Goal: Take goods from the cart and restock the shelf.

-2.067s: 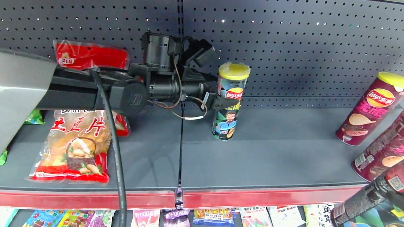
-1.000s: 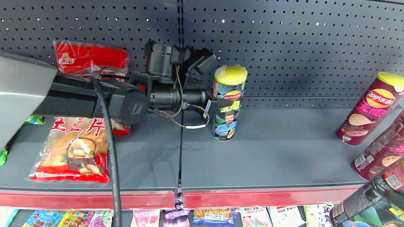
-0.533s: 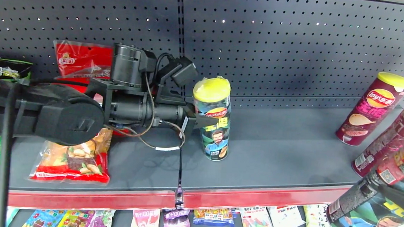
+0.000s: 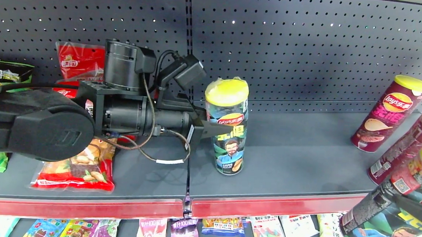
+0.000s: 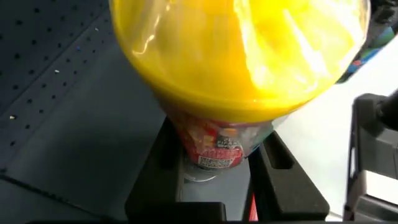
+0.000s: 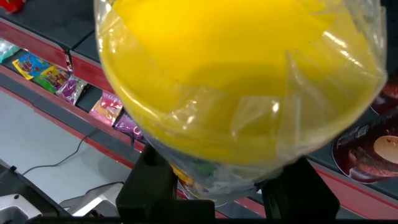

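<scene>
Left gripper, clamped on the green can, has drawn forward; right gripper clasps a second can. Likely light, stiff, slick; hold mid-body.

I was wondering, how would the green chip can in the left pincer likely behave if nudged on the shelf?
The green chip can is tall and narrow, so it would probably tip rather than slide. Its round wall suggests it would roll once down. The left pincer grips it mid-height without visible denting, so it seems fairly stiff.
</scene>
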Tool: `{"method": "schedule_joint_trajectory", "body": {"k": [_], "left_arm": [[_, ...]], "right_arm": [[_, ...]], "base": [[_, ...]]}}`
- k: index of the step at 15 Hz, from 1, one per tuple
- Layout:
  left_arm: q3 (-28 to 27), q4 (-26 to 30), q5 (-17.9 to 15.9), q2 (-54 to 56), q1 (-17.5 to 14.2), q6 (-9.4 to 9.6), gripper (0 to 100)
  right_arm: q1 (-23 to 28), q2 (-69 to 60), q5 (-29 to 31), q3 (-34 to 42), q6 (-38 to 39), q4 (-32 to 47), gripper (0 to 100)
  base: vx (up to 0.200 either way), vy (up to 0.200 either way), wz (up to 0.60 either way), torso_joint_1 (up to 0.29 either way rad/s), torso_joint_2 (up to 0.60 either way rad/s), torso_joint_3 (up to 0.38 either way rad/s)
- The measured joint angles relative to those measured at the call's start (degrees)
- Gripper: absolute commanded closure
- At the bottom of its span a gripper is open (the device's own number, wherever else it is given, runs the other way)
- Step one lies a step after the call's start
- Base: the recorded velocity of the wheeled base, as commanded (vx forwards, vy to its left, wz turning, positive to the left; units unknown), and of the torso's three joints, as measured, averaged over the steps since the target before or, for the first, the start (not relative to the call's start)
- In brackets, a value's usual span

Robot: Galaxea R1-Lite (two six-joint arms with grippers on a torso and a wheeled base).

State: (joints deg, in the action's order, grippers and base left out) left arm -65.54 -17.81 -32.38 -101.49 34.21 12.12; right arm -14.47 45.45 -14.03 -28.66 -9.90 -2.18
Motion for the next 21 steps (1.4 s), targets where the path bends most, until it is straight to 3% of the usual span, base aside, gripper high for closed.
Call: {"method": "schedule_joint_trajectory", "body": {"k": [4, 21], "left_arm": [[2.7, 0.1, -1.0, 0.9, -0.2, 3.83, 100], [9.2, -0.2, -1.4, 4.4, -0.3, 4.27, 100]], "right_arm": [[0.0, 0.0, 0.0, 0.0, 0.0, 0.0, 100], [-0.1, 0.1, 0.0, 0.4, 0.0, 0.0, 100]], "base": [[0.0, 0.0, 0.0, 0.0, 0.0, 0.0], [0.0, 0.0, 0.0, 0.0, 0.0, 0.0]]}}
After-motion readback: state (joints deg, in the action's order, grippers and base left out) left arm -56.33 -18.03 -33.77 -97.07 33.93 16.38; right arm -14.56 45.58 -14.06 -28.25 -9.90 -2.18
